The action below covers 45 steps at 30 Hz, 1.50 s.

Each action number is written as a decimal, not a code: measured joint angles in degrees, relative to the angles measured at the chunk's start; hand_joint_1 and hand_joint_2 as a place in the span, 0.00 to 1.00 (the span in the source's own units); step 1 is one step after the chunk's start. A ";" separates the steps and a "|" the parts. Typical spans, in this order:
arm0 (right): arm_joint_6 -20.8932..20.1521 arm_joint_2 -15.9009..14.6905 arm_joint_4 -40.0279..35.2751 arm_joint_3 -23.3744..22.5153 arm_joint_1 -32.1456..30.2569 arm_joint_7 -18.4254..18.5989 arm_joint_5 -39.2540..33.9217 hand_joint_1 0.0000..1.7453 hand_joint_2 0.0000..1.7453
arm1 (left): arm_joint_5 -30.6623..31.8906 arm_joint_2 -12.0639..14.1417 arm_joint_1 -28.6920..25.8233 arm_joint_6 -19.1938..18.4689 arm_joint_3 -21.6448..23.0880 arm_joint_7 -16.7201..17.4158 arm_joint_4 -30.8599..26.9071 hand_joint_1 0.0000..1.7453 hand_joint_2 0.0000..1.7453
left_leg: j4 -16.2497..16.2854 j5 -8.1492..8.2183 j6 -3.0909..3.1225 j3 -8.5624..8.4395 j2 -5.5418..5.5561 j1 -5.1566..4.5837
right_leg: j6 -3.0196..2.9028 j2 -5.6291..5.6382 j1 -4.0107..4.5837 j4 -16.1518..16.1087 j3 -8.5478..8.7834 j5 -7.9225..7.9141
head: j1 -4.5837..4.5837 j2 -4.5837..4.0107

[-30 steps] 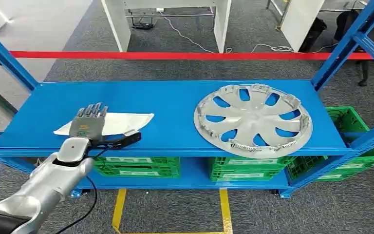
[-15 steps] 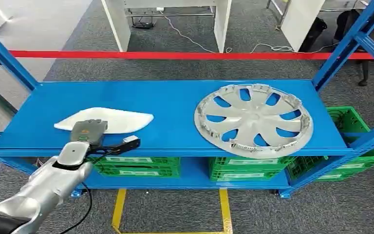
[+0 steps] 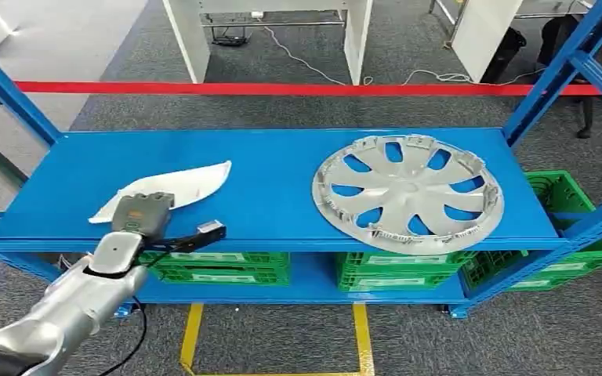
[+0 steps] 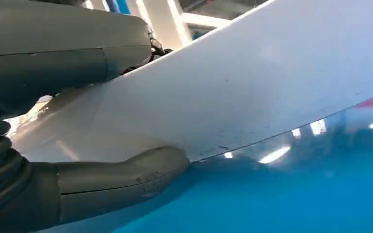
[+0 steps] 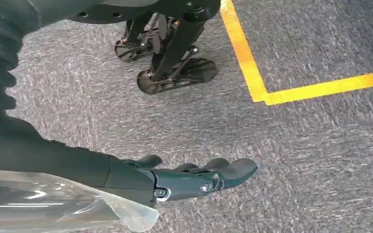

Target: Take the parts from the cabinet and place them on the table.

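Note:
A flat white part (image 3: 174,186) sits at the left of the blue cabinet shelf (image 3: 274,157), its far tip angled away and raised. My left hand (image 3: 143,210) grips its near end from the shelf's front edge. In the left wrist view the white part (image 4: 252,82) is clamped between fingers (image 4: 126,174) below it and the rest of the hand above, over the blue surface. A silver wheel cover (image 3: 407,192) lies flat on the right half of the shelf. My right hand (image 5: 189,177) hangs over the grey carpet, fingers stretched out, holding nothing.
Green crates (image 3: 219,266) fill the lower shelf, and another green crate (image 3: 572,204) stands at the right. Blue uprights (image 3: 564,70) frame the rack's ends. A red barrier tape (image 3: 282,88) runs behind it. Yellow floor lines (image 3: 360,337) mark the carpet in front.
My left hand's fingers, spread over the white part a second ago, have closed on it. The part has swung round and its far tip now points further back on the shelf.

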<state>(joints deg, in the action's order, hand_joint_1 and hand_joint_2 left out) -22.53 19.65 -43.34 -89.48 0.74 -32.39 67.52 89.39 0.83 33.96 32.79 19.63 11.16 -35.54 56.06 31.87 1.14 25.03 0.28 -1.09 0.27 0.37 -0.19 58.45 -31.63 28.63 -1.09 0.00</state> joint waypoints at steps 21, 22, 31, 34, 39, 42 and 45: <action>7.26 1.05 2.34 -0.02 -1.00 -0.94 -3.80 0.00 1.00 | -37.47 -6.38 -28.66 0.41 -4.81 -31.28 -43.59 1.00 1.00 | 0.47 0.22 0.35 0.44 -0.11 -0.36 | 0.50 0.19 -0.36 -0.07 -0.19 -0.24 | 0.00 0.00; 7.30 1.09 2.66 -0.02 -1.00 -1.18 -4.24 0.00 1.00 | -38.74 -6.56 -30.11 1.04 -4.81 -32.32 -45.67 1.00 1.00 | 0.51 0.20 0.41 0.48 -0.11 -0.44 | 0.66 0.19 -0.43 -0.14 -0.21 -0.33 | 0.02 0.00; 7.39 1.18 4.02 -0.02 -0.97 -2.51 -5.25 0.00 1.00 | -41.80 -7.84 -35.46 1.92 -4.96 -34.87 -53.37 1.00 1.00 | -1.48 -1.70 1.88 0.13 -0.64 0.56 | 2.48 -0.06 -0.82 16.72 -9.46 6.06 | -0.48 0.00; 6.82 1.18 4.35 -0.02 -0.95 -4.70 -4.18 0.00 1.00 | -44.79 -8.55 -37.69 1.96 -5.44 -36.97 -55.51 1.00 1.00 | -0.47 -0.63 0.83 -0.04 -0.60 1.12 | 3.15 -0.47 -1.44 5.80 -4.83 -1.91 | -0.48 -0.02; 7.56 1.33 5.38 0.02 -0.84 -5.42 -0.74 0.00 1.00 | -50.62 -8.83 -41.61 3.01 -6.62 -40.65 -58.23 1.00 1.00 | 1.48 0.47 -0.68 1.22 -0.51 0.78 | 1.56 0.01 -1.21 2.25 -2.71 -0.32 | -0.59 0.00; 9.05 1.42 6.41 0.02 -0.91 -4.72 1.34 0.00 1.00 | -52.28 -8.83 -43.87 3.52 -7.39 -41.44 -59.65 1.00 1.00 | 5.09 4.14 -1.65 2.61 -0.44 1.04 | 0.45 -0.11 -1.48 2.06 -3.02 -0.57 | -0.26 0.00; 9.53 1.44 7.34 0.04 -0.80 -4.52 2.08 0.00 1.00 | -53.13 -8.81 -45.27 3.71 -8.26 -41.72 -60.43 1.00 1.00 | 17.80 10.36 -2.04 8.08 -0.43 1.11 | -0.27 -0.31 -1.18 2.07 -3.88 -1.06 | -0.31 0.00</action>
<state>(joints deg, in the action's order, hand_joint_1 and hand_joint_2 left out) -13.00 21.09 -36.00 -89.44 -0.06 -36.92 69.59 36.27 -7.98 -11.31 36.50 11.37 -30.56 -95.97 73.86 42.24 -0.90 33.11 -0.16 0.02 -0.01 0.06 -1.36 60.52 -35.51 27.56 -1.40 0.00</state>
